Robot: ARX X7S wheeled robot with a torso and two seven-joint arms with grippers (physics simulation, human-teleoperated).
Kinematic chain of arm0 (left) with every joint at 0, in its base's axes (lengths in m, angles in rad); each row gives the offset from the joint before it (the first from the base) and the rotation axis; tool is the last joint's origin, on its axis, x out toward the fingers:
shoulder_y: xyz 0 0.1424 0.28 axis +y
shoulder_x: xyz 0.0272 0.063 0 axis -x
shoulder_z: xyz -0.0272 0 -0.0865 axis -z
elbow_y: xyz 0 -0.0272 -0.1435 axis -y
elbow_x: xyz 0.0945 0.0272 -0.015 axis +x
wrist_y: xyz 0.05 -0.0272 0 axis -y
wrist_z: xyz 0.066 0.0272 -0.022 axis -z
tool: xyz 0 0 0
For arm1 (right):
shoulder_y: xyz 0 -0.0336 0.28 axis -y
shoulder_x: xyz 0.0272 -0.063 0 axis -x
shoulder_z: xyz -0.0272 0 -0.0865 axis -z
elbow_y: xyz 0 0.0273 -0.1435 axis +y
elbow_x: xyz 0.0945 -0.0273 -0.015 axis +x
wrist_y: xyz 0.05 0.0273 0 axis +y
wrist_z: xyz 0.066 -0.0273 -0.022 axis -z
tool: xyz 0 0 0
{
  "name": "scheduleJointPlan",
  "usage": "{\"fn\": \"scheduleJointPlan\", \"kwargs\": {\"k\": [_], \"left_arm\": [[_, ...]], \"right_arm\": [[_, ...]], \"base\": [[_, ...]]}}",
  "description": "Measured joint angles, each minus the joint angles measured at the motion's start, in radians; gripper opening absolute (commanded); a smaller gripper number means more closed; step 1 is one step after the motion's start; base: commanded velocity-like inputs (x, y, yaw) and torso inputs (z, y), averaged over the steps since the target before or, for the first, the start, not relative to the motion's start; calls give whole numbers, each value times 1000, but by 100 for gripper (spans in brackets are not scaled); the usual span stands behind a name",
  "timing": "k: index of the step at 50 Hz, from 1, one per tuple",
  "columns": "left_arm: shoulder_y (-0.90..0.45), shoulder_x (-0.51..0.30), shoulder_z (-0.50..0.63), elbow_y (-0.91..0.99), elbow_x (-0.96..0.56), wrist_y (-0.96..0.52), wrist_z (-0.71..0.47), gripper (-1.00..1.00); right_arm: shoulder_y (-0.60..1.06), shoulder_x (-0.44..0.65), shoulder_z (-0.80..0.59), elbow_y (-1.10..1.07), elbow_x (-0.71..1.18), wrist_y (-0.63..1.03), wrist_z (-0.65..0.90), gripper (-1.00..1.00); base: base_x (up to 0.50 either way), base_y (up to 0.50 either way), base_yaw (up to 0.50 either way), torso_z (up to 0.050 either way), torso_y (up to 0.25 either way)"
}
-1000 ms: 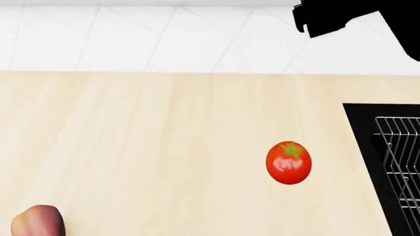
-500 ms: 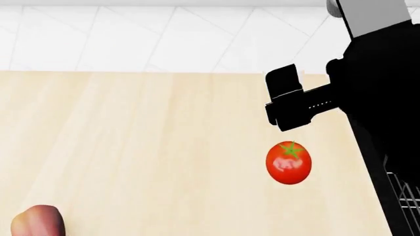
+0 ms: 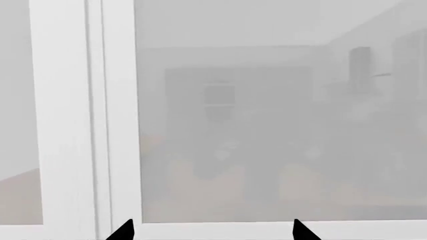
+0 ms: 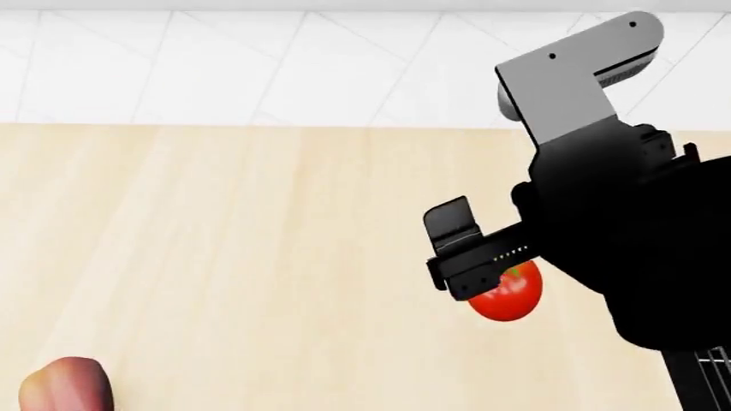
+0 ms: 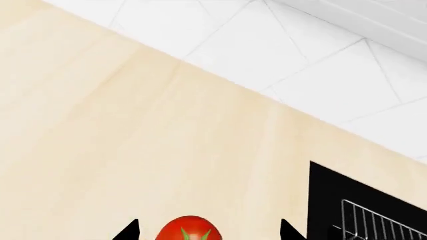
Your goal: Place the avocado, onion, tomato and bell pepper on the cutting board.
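The glossy red tomato (image 4: 511, 297) sits on the pale wooden countertop (image 4: 252, 240), its top partly covered by my right gripper (image 4: 457, 251). The gripper hovers over it, open. In the right wrist view the tomato (image 5: 190, 230) lies between the two spread fingertips of the right gripper (image 5: 210, 235), which do not touch it. The pinkish-red bell pepper (image 4: 67, 387) shows at the bottom left edge of the head view. My left gripper (image 3: 212, 234) is open and empty, facing a grey window pane. The avocado, onion and cutting board are out of view.
A black sink with a wire rack (image 4: 706, 377) lies right of the tomato and also shows in the right wrist view (image 5: 370, 217). A white tiled wall (image 4: 228, 68) runs along the counter's far edge.
My right arm has come down from the upper right to just above the tomato, now covering its top. The tomato and pepper have not moved.
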Motion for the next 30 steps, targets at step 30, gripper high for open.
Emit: {"fn": "scheduleJointPlan", "kwargs": {"k": [30], "left_arm": [[21, -13, 9, -2, -6, 23, -1, 100]], "right_arm": [[-61, -26, -156, 73, -134, -109, -149, 100]], "base": [[0, 0, 0, 0, 0]]}}
